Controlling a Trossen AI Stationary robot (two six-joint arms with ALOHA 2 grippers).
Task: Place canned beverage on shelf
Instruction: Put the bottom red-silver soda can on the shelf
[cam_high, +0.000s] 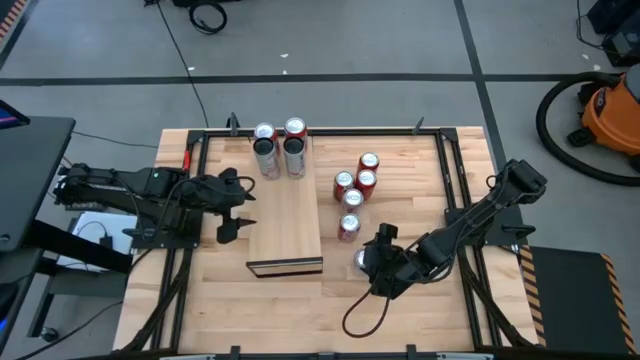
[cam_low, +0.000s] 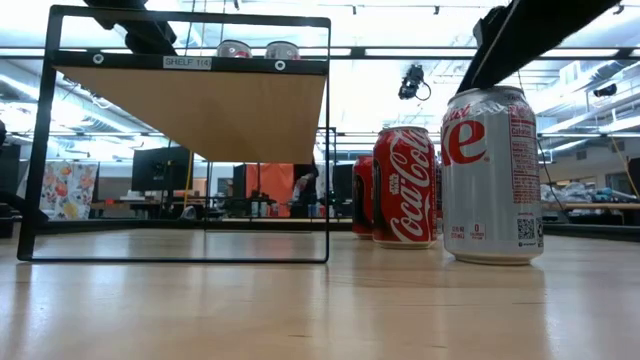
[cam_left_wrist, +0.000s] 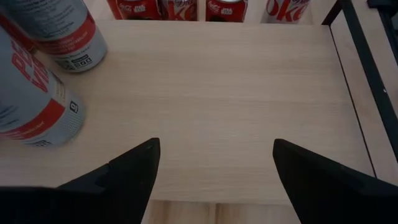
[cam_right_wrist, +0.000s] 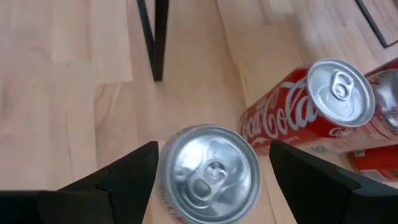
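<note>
From above, the shelf (cam_high: 285, 222) is lying lengthwise along the middle of the table (cam_high: 420, 300); four cans (cam_high: 279, 150) are standing at its far end; five red cans (cam_high: 355, 192) are clustering just to its right; the right gripper (cam_high: 368, 262) is hovering over a silver can (cam_high: 360, 262) near the shelf's front right corner; the left gripper (cam_high: 232, 205) is waiting at the shelf's left edge.

At table height, the silver can (cam_low: 492, 175) is standing upright on the table, beside a red can (cam_low: 404, 187); the shelf (cam_low: 190, 95) is sitting raised in a black frame (cam_low: 40, 140).

Past the left wrist, the fingers (cam_left_wrist: 134, 171) are spreading wide, released, over the shelf top (cam_left_wrist: 211, 99).

Past the right wrist, the fingers (cam_right_wrist: 134, 171) are flanking the silver can's lid (cam_right_wrist: 210, 174); whether they are touching it cannot be told.
</note>
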